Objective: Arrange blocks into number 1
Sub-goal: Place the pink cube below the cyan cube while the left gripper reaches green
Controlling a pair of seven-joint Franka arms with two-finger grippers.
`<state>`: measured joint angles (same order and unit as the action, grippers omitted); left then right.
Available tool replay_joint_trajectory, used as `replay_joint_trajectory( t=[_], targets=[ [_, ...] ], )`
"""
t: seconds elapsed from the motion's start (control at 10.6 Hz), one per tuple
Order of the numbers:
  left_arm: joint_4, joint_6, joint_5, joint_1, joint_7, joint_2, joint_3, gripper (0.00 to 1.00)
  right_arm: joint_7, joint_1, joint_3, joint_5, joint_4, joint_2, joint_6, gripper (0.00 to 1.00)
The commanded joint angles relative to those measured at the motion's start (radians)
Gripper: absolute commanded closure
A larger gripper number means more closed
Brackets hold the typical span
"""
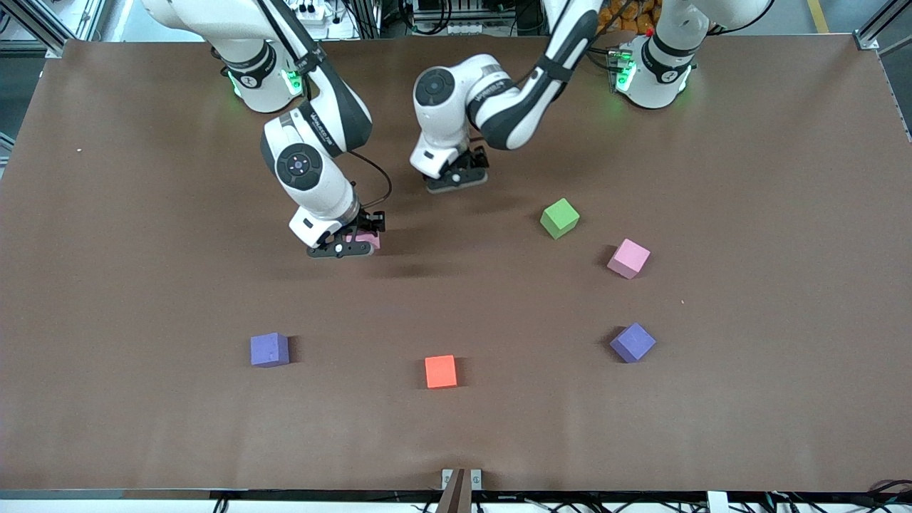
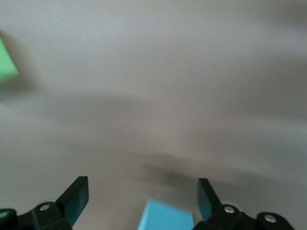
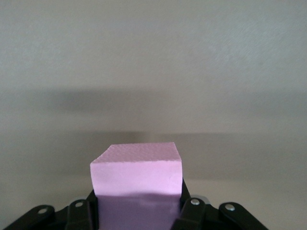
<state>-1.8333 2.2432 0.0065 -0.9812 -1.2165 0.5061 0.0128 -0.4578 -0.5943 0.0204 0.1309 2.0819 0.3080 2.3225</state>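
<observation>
My right gripper (image 1: pixel 349 246) is shut on a pink block (image 3: pixel 136 172), low over the table toward the right arm's end; the same pink block (image 1: pixel 369 240) peeks out beside the fingers. My left gripper (image 1: pixel 458 178) is open near the table's middle, with a light blue block (image 2: pixel 165 218) on the table below it. That block is hidden under the hand in the front view. Also lying loose are a green block (image 1: pixel 559 217), a second pink block (image 1: pixel 628 258), two purple blocks (image 1: pixel 633 343) (image 1: pixel 269 350) and an orange-red block (image 1: pixel 441 371).
The brown table (image 1: pixel 748 399) carries only the blocks. The green block (image 2: pixel 5 62) shows at the edge of the left wrist view. Both arms' bases stand along the table edge farthest from the front camera.
</observation>
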Motion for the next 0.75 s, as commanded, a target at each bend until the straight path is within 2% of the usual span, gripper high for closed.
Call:
replay_joint_trajectory(
  t=[0.0, 0.19, 0.38, 0.66],
  targets=[
    [-0.009, -0.016, 0.023, 0.053, -0.009, -0.002, 0.081, 0.0, -0.12, -0.088, 0.003, 0.004, 0.004, 0.002, 0.009, 0.7],
    [-0.033, -0.017, 0.033, 0.151, 0.014, -0.006, 0.082, 0.0, -0.206, -0.169, 0.003, 0.033, -0.003, 0.034, 0.032, 0.7],
    [-0.038, -0.016, 0.108, 0.255, 0.018, -0.009, 0.078, 0.0, -0.307, -0.257, 0.003, 0.067, -0.025, 0.086, 0.11, 0.7],
    [-0.081, -0.014, 0.115, 0.314, 0.026, -0.041, 0.072, 0.0, -0.407, -0.329, 0.003, 0.067, -0.075, 0.157, 0.169, 0.7]
  ],
)
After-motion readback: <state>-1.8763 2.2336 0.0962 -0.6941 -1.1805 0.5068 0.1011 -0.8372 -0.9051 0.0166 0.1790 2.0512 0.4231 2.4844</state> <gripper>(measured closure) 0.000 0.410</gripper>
